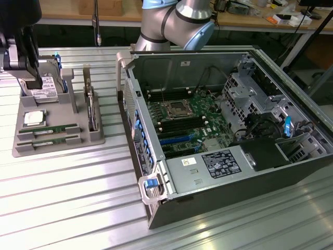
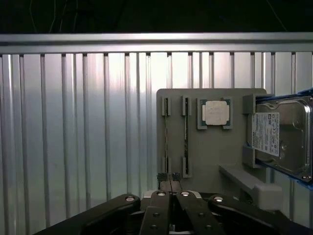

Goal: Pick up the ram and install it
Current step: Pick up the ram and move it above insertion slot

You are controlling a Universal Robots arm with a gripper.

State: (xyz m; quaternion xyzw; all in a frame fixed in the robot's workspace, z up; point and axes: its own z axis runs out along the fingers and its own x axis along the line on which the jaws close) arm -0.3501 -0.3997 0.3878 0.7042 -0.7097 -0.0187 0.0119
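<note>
Ribbed metal table (image 1: 67, 198) carries a grey holder (image 2: 210, 156), with an open computer case (image 1: 218, 130) beside the holder. The ram (image 2: 186, 137) stands edge-up in the holder's slot. The tool (image 2: 168, 177) hovers over the holder's slotted end, fingertips together and empty.

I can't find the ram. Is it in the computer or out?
Out. Both ram sticks sit in slots of the grey tray, beside the open computer case.

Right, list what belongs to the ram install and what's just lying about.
Job: thin green ram sticks in the grey holder; shut black gripper; green motherboard in the open case.
Lying about: square silver processor chip; boxy silver hard drive.
</note>
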